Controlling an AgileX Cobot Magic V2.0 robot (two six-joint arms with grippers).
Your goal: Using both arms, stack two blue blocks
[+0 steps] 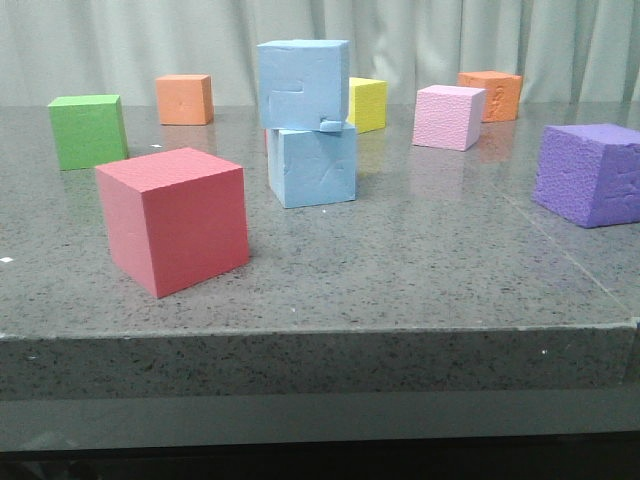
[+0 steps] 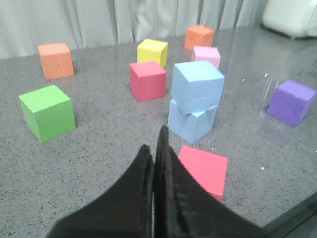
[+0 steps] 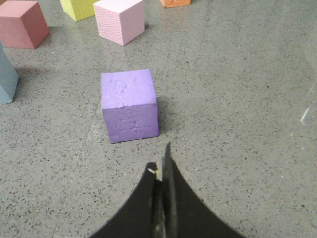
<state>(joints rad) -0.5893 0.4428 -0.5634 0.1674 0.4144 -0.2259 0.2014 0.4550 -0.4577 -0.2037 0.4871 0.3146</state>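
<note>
On the far left of the grey table (image 1: 400, 270) sits the green cube (image 1: 88, 130), with an orange cube (image 1: 184, 99) behind it and the big red cube (image 1: 175, 218) nearest the front edge. My left pincer (image 2: 157, 148) hangs short of that red cube, its two black fingers pressed together with nothing between them. In the middle stand the blue blocks: the upper blue block (image 1: 303, 84) rests on the lower blue block (image 1: 313, 165), turned a little and shifted off to the left so its edge overhangs. Another red cube (image 2: 147, 80) is just behind the stack in my left wrist view. Behind the stack to the right is the yellow cube (image 1: 367, 103), then the pink cube (image 1: 449, 117) and a second orange cube (image 1: 490, 95). At the far right sits the purple cube (image 1: 590, 173), with my right pincer (image 3: 162, 163) near it, clenched and empty.
</note>
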